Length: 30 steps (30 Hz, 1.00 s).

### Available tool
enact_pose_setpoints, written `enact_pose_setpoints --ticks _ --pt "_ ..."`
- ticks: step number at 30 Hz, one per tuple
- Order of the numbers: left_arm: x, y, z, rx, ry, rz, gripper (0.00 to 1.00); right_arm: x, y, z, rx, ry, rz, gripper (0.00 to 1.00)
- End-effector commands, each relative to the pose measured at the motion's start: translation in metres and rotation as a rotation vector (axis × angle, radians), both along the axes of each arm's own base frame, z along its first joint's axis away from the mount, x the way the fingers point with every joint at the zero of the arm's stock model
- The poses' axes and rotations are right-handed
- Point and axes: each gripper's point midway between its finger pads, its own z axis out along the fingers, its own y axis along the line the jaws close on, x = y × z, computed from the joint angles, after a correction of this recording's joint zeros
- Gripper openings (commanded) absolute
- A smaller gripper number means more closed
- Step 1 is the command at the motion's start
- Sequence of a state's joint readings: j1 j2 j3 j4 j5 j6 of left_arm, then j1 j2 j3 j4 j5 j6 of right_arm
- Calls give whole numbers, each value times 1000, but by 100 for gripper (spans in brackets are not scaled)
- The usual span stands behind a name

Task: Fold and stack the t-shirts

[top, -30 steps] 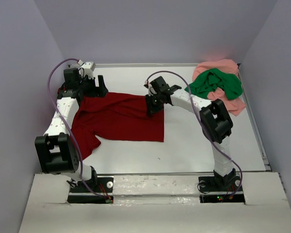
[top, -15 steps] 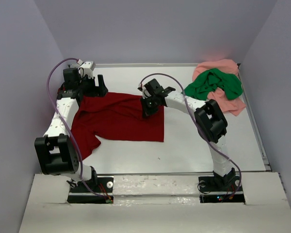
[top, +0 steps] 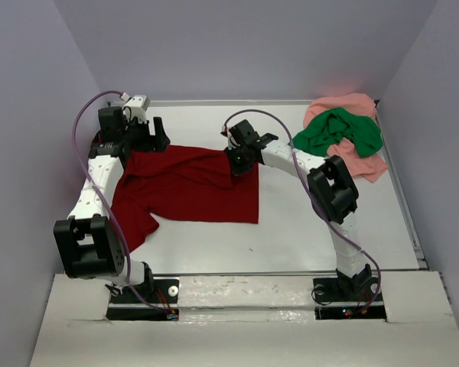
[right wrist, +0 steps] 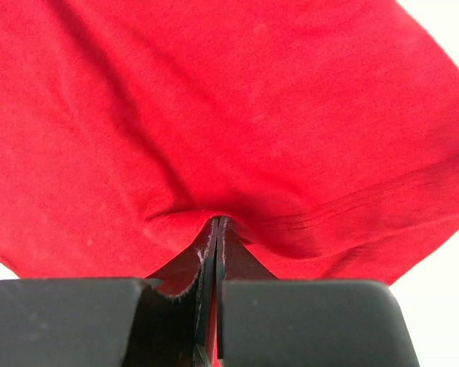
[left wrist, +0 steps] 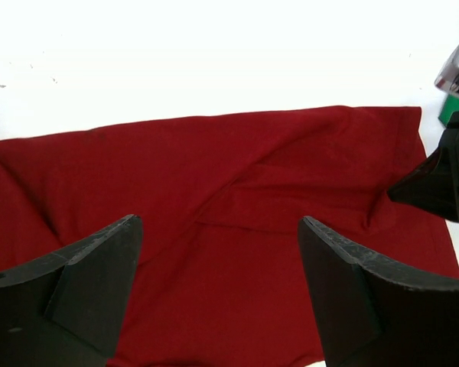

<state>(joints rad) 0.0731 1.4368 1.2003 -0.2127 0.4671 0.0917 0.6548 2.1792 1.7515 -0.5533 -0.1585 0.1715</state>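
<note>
The dark red t-shirt [top: 187, 187] lies spread flat on the table's left half, one sleeve pointing to the near left. My right gripper [top: 239, 163] is shut on a fold in its right part; the cloth puckers at the closed tips in the right wrist view [right wrist: 216, 223]. My left gripper [top: 157, 134] is open at the shirt's far left corner and holds nothing. In the left wrist view [left wrist: 218, 229] it hovers over the red cloth [left wrist: 229, 191]. The bright green t-shirt [top: 340, 130] lies crumpled on the pale salmon pink t-shirt [top: 363, 162] at the far right.
The white table [top: 306, 222] is walled by grey panels on the left, back and right. The right arm's tip [left wrist: 436, 187] shows at the right edge of the left wrist view. The right arm's cable arcs above the shirt's far edge.
My right gripper, now shut on a fold of the red shirt, shifted slightly left and then back a little. The left arm has hardly moved.
</note>
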Motion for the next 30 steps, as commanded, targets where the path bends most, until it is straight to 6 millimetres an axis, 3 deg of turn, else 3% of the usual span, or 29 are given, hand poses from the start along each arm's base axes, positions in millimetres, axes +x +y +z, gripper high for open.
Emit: enact_pose_setpoints --ticks 1,2,3,5,6,9,14,20,30 --pt "-3 -4 21 -3 -74 -18 91 31 -4 51 45 -137 -15 0" --pt "-4 -5 21 -5 -72 -19 91 30 -3 54 52 -138 -5 0" --pt "-3 -5 21 -4 -71 -19 91 27 -1 55 65 -135 12 6" --pt "-3 -5 19 -7 -66 -21 91 19 6 56 104 -103 47 32" --pt "-3 -5 19 -6 -68 -22 91 16 8 58 117 -95 57 61" --pt "-2 -5 17 -5 -63 -21 91 5 15 59 164 -52 93 75" --pt "-2 -6 17 -6 -64 -25 91 -4 17 60 192 -19 104 83" --pt "-1 -7 15 -9 -58 -31 91 -16 19 57 218 46 99 84" --pt "0 -7 15 -11 -56 -31 91 -26 14 20 167 135 96 81"
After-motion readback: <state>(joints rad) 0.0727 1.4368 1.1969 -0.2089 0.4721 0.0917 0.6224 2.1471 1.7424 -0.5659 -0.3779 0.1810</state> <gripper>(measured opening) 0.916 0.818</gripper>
